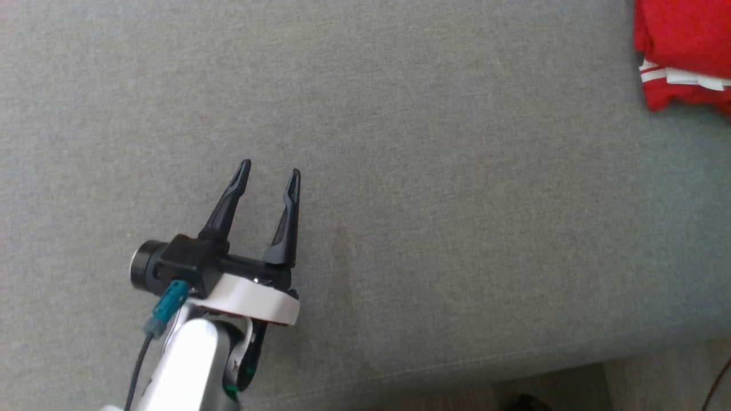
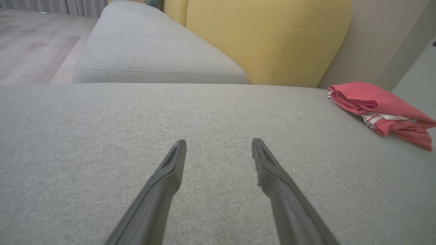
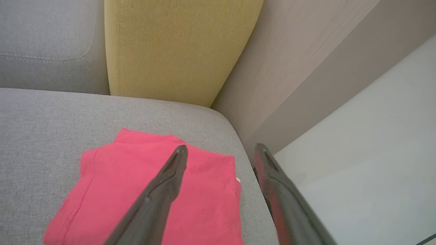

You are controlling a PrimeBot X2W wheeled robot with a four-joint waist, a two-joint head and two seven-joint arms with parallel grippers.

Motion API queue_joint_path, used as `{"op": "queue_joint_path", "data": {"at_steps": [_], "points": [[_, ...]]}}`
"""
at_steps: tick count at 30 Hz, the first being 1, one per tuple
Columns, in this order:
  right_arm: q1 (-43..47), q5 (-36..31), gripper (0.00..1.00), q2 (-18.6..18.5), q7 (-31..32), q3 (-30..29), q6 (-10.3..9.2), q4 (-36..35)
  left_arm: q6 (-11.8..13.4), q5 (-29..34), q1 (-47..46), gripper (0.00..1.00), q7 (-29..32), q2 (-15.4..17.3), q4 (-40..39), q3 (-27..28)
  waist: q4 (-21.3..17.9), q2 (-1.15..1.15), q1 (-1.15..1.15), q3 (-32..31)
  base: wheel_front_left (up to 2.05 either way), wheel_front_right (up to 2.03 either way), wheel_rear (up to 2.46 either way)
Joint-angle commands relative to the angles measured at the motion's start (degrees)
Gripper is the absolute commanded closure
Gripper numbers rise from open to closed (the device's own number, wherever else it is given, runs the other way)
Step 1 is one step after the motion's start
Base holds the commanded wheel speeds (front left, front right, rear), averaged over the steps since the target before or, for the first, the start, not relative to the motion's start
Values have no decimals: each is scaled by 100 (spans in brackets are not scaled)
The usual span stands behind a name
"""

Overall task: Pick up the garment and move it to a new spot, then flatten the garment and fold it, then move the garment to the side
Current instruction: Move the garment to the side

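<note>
The garment (image 1: 685,51) is a red top with white stripes, folded into a small stack at the far right corner of the grey sofa seat (image 1: 428,200). The left wrist view shows the garment (image 2: 378,109) off to the right, well away from my left gripper (image 2: 219,149). My left gripper (image 1: 270,174) hovers open over bare cushion at the lower left, nothing between its fingers. My right gripper (image 3: 220,154) stands open just above the garment (image 3: 136,197), at its right edge near the seat's corner, holding nothing.
A yellow back cushion (image 2: 269,37) and a second grey seat cushion (image 2: 146,51) lie behind the seat. A pale wall (image 3: 306,68) and a white surface (image 3: 357,163) border the right corner. Wooden floor (image 1: 571,388) shows past the seat's front edge.
</note>
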Motion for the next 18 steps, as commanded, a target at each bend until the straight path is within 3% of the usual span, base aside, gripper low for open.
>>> {"op": "queue_joint_path", "data": {"at_steps": [1, 8, 18], "points": [[-7, 33, 0, -77, -71, 26, 37, -212, -5, -47, -142, 0, -69, -19, -159, 152, 12, 0, 0, -10, 0, 0, 0], [50, 189, 0, 192, -567, 110, 37, -226, 84, -112, -165, 0, -69, -19, -157, 324, 107, 0, 0, -198, 0, 0, 0], [583, 421, 0, 871, -1665, 308, 37, -466, 357, -328, -95, 0, -69, -19, 19, 593, 415, 0, 0, -851, 0, 0, 0]]}}
